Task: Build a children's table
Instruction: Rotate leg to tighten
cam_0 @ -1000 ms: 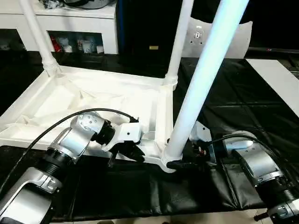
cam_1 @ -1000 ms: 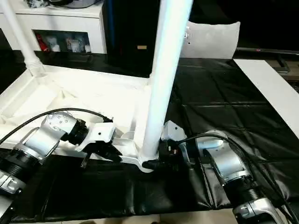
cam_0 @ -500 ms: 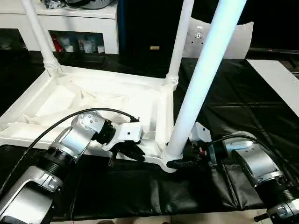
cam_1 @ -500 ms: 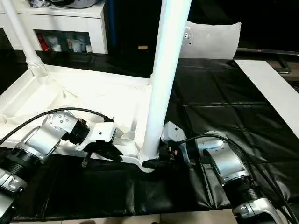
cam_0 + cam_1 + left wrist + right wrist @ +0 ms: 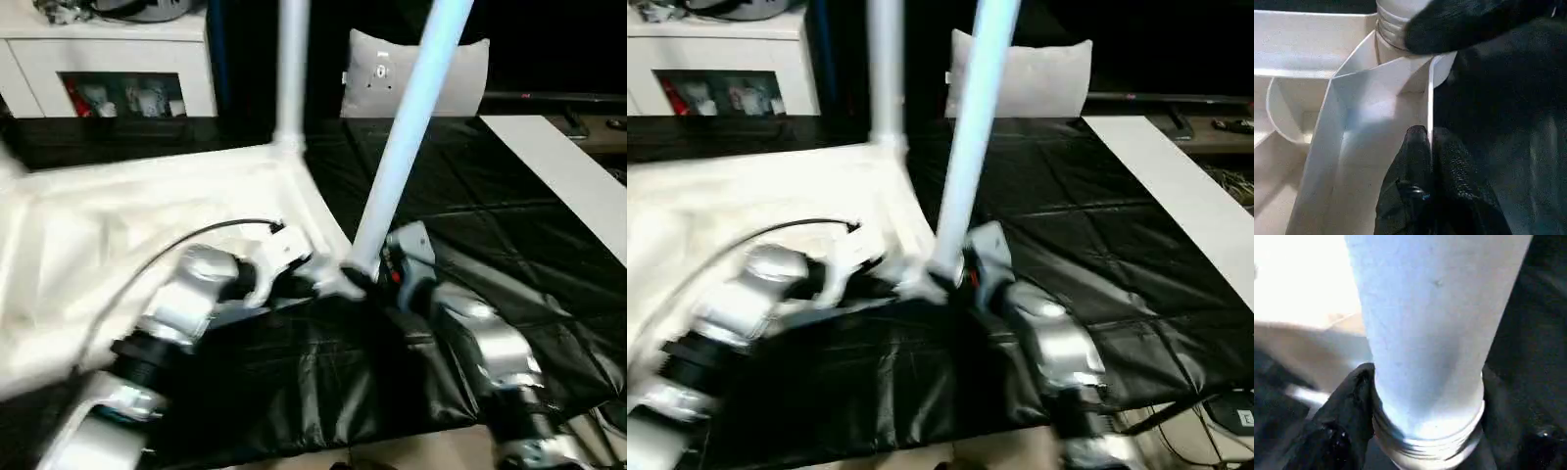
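The white tabletop [image 5: 108,225] lies upside down on the black cloth, ribbed underside up. One white leg [image 5: 407,137] stands in its near corner socket [image 5: 355,281], and another leg [image 5: 292,69] rises from the far corner. My left gripper [image 5: 1429,134] is shut on the thin rim wall of the tabletop [image 5: 1376,112], just beside that socket. My right gripper [image 5: 1425,396] is shut around the base of the near leg [image 5: 1430,323], with one black finger [image 5: 1347,416] on each side of the tube.
A white-grey cushion [image 5: 416,73] leans at the back. A flat white board [image 5: 558,166] lies at the right on the black cloth [image 5: 490,225]. A white cabinet [image 5: 108,59] stands at the back left. The cloth's front edge runs just below my forearms.
The whole picture has swung and blurred, so the camera has moved. Both grippers keep their holds at the near corner, left on the rim, right on the leg.
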Available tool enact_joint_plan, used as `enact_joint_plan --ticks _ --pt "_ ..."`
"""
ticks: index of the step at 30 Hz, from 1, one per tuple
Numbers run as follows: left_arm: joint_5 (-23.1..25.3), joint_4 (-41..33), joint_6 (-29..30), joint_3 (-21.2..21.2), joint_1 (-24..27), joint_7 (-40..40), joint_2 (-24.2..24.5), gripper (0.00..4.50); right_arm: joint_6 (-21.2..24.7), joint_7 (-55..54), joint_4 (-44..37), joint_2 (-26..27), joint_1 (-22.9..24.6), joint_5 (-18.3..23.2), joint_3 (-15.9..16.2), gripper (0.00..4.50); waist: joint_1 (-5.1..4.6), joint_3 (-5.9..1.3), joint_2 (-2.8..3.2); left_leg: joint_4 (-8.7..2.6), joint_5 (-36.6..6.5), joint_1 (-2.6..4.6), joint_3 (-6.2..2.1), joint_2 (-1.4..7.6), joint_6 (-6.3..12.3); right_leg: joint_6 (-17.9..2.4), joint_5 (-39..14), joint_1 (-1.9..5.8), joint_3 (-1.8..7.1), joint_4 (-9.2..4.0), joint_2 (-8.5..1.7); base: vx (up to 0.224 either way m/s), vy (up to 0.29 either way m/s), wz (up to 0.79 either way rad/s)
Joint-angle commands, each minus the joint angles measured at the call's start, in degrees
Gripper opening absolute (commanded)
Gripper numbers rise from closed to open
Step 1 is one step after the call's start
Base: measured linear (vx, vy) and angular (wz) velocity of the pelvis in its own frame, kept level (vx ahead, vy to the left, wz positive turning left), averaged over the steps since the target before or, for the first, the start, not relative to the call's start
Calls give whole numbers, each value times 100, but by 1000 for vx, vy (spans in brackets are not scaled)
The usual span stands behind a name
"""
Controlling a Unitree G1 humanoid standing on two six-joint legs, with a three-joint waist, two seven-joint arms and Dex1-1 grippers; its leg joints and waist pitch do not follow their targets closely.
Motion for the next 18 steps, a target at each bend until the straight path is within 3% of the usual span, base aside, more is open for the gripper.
enact_joint_plan --ticks 1,2,7,12,15,18 --pt "-225 -369 -68 -208 -209 143 -411 0 113 92 33 415 -61 235 436 307 40 -348 48 -385 -734 -64 -32 112 246 -688 -2012 330 370 -553 -396 0 0 0" --pt "-187 -367 -71 -213 -221 170 -428 0 67 32 11 469 -50 214 412 341 37 -352 53 -391 -710 -71 -35 125 271 -716 -1860 336 377 -533 -395 0 0 0" --pt "61 -298 -242 -318 -209 181 -257 0 -17 -138 -119 476 18 105 288 377 18 -334 85 -407 -821 -71 -38 130 289 -749 -1797 336 379 -542 -394 0 0 0" --pt "41 -266 -523 -368 -155 -94 77 0 -187 365 -417 21 197 215 278 420 39 -335 89 -409 -869 -74 -46 129 282 -710 -1832 349 383 -545 -400 0 0 0" --pt "11 -220 -708 -387 -150 -284 212 0 -253 690 -522 -203 267 246 307 445 41 -348 91 -399 -723 -92 -39 142 372 -854 -1438 361 395 -491 -399 0 0 0" --pt "-42 -144 -958 -392 -153 -571 346 0 -341 1087 -602 -503 323 257 367 445 67 -346 68 -392 -693 -84 -24 145 388 -871 -1471 356 399 -497 -407 0 0 0"
